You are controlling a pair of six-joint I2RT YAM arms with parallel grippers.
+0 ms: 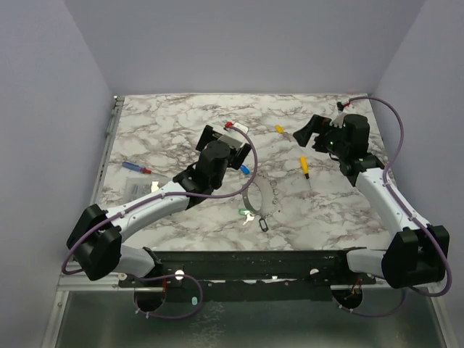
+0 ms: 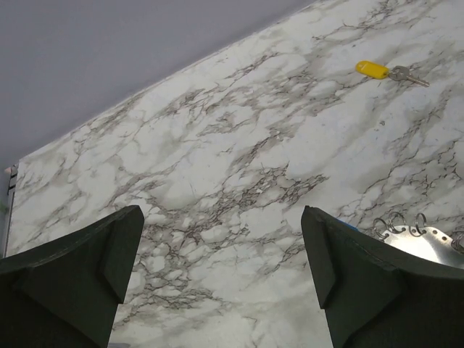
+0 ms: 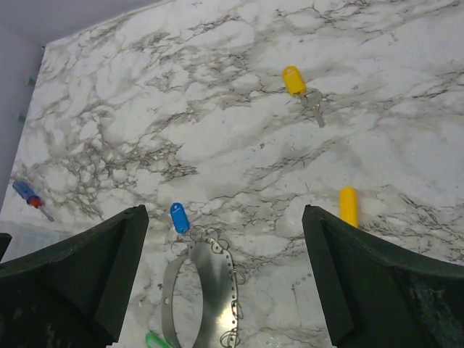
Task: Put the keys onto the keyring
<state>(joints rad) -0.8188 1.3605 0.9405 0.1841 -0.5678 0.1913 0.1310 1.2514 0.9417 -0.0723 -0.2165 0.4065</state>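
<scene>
Left tool [image 2: 223, 272] and right tool [image 3: 225, 275] gape empty over veined marble table [image 3: 217, 109]; silver keyring [image 3: 214, 293] lies flat.

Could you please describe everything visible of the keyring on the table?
The keyring is a silver metal band bent into an oval loop, lying flat on the marble table. One side is thin and plain; the other is wider, with small holes and wire rings along its edge. A blue key tag sits at one end, apparently joined by a ring, and a green tag lies by the other.
</scene>
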